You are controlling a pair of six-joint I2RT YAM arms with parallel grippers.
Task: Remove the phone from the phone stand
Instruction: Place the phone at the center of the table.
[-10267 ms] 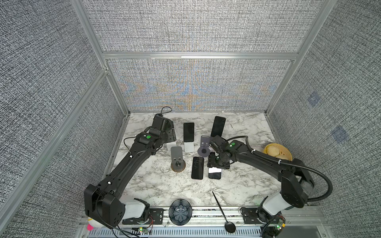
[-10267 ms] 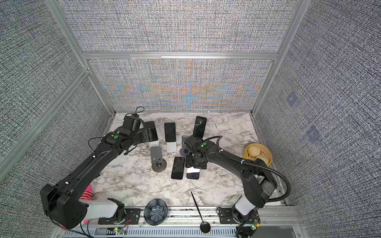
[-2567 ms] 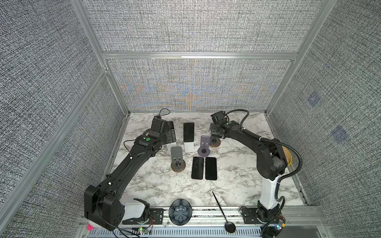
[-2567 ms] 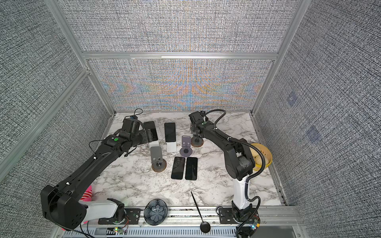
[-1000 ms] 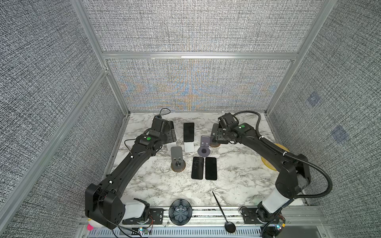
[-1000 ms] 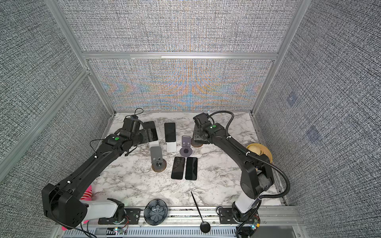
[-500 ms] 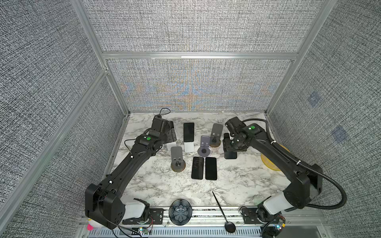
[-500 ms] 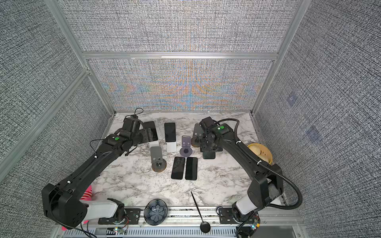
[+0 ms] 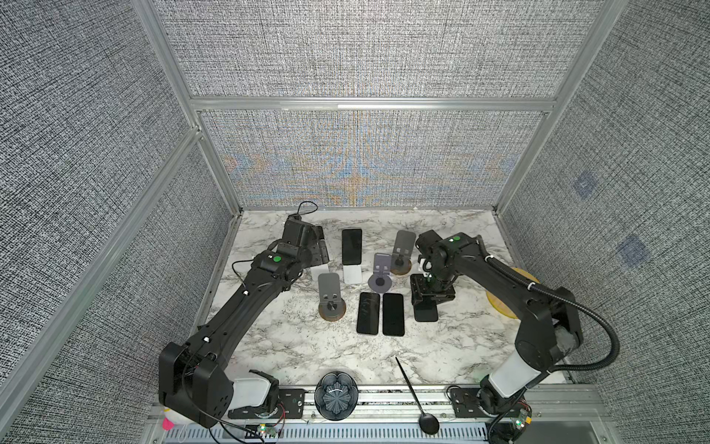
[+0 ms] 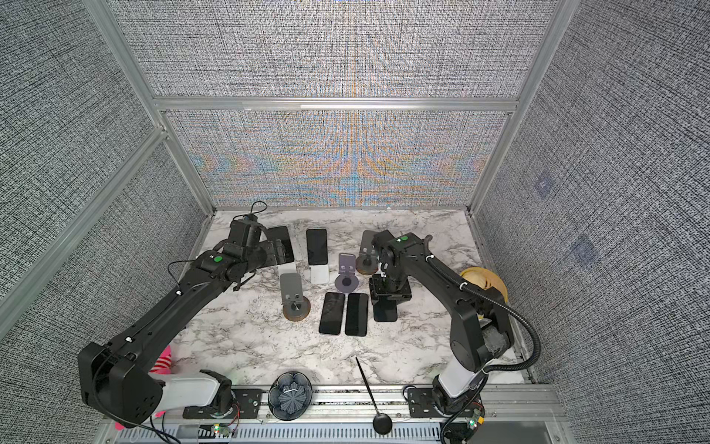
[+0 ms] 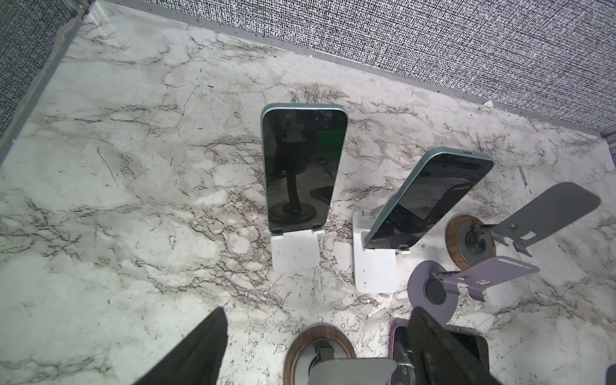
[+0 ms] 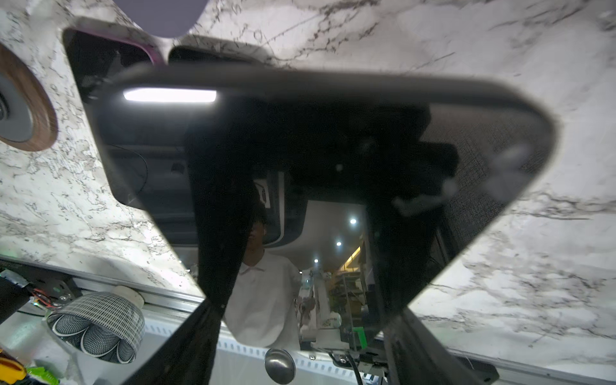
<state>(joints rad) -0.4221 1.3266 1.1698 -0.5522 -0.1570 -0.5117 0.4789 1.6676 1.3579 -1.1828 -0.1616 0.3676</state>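
My right gripper (image 9: 430, 296) is shut on a black phone (image 9: 425, 313), holding it low over the marble just right of two phones (image 9: 368, 313) lying flat. That held phone (image 12: 300, 133) fills the right wrist view. Behind it stands the bare grey stand (image 9: 401, 250) on a wooden base. Two more phones (image 11: 301, 170) (image 11: 430, 196) lean on white stands (image 11: 295, 248) (image 11: 375, 266). My left gripper (image 11: 316, 333) hangs open in front of the far-left one, holding nothing.
A purple stand (image 9: 380, 276) and a second grey stand (image 9: 330, 296) with a wooden base stand bare mid-table. A yellow bowl (image 9: 503, 296) sits at the right edge. A patterned bowl (image 9: 337, 396) and black spoon (image 9: 413, 392) lie on the front rail.
My right gripper has carried the black phone from the back grey stand forward, to beside the two flat phones. The left arm has not moved.
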